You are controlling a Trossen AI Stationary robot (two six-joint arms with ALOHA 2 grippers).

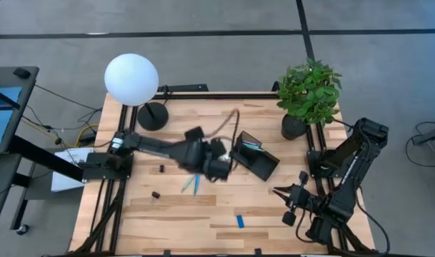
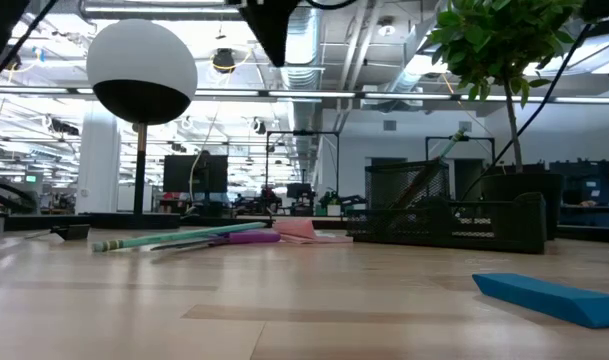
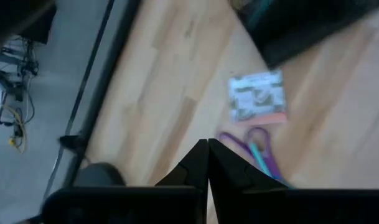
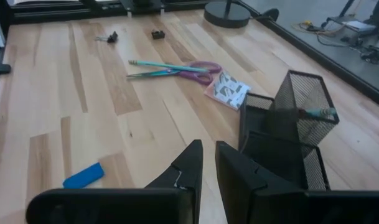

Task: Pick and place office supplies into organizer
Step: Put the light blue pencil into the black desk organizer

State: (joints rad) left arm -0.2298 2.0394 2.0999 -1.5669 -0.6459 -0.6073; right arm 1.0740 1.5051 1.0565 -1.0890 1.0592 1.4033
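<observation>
The black mesh organizer (image 1: 257,155) stands right of the table's middle with a teal pencil (image 4: 317,112) in its tall section. Beside it, toward the lamp, the white patterned packet (image 3: 257,96), the purple-handled scissors (image 4: 200,70) and a teal pencil (image 1: 191,184) lie flat on the wood. A blue block (image 1: 240,221) lies near the front edge. Two small black pieces (image 1: 161,168) (image 1: 156,194) lie left of the pencil. My left gripper (image 3: 208,163) hangs shut above the scissors and packet, holding nothing. My right gripper (image 4: 208,163) hovers at the right, before the organizer, with only a thin slit between its fingers and nothing in it.
A lamp with a white globe (image 1: 131,78) and a round black base (image 1: 153,116) stands at the far left. A potted plant (image 1: 310,93) stands at the far right corner. Bare wood stretches along the near edge around the blue block.
</observation>
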